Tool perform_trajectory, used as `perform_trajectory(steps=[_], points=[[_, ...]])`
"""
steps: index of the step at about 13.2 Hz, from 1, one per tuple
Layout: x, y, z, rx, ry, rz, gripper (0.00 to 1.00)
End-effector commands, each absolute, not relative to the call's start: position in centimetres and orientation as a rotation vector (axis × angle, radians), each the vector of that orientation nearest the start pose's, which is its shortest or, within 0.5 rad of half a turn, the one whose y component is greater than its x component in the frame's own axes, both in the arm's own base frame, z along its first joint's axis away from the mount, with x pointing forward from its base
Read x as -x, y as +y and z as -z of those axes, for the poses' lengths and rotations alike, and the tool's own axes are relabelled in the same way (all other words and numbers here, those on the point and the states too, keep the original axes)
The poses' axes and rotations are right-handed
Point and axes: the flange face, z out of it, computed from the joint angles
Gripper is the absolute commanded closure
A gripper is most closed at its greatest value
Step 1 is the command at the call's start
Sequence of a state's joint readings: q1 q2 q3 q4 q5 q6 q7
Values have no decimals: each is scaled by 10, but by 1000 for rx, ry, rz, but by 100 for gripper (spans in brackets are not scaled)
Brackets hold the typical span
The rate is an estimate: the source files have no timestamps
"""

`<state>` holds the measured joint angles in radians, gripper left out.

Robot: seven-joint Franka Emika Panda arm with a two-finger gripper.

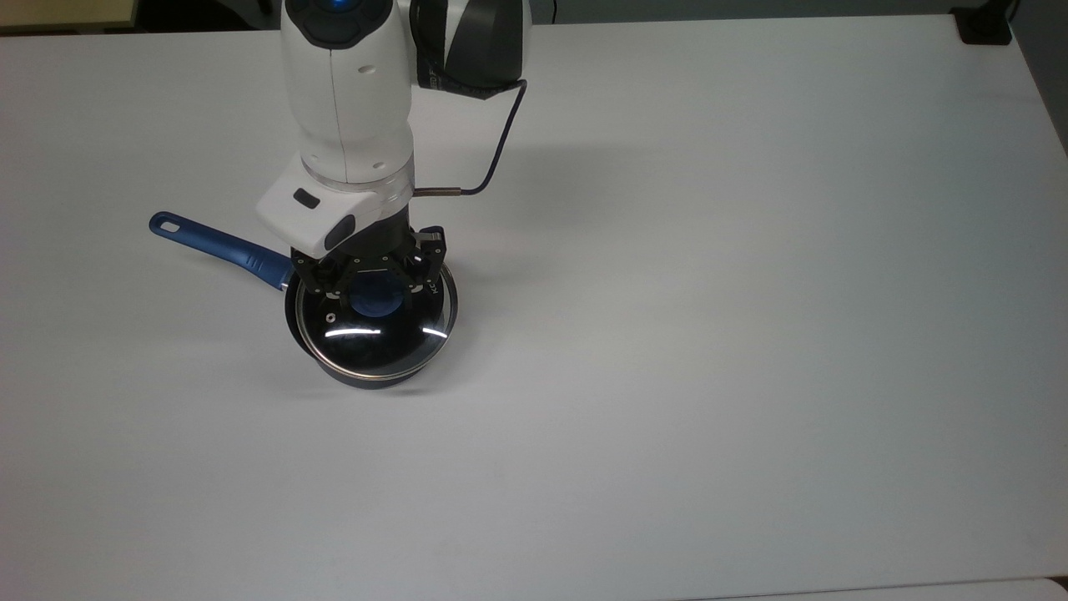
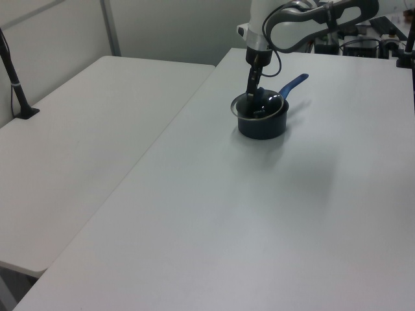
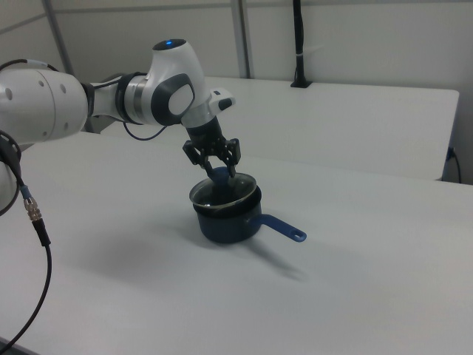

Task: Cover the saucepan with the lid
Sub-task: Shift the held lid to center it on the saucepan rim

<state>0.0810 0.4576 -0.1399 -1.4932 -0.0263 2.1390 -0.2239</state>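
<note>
gripper [image 1: 377,292] on lid [image 1: 375,330] knob, over saucepan [image 3: 225,222] (tilted)
</note>
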Motion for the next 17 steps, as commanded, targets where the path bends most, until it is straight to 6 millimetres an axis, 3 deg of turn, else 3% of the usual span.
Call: perform_trajectory(steps=[1, 5, 9, 12, 17], points=[[-701, -41, -411, 3227, -370, 251, 68], [-700, -43, -414, 3225, -372, 255, 68], [-695, -62, -433, 3198, -360, 287, 68], [-692, -63, -444, 3174, -379, 310, 68], [-674, -64, -453, 3163, -396, 303, 68]])
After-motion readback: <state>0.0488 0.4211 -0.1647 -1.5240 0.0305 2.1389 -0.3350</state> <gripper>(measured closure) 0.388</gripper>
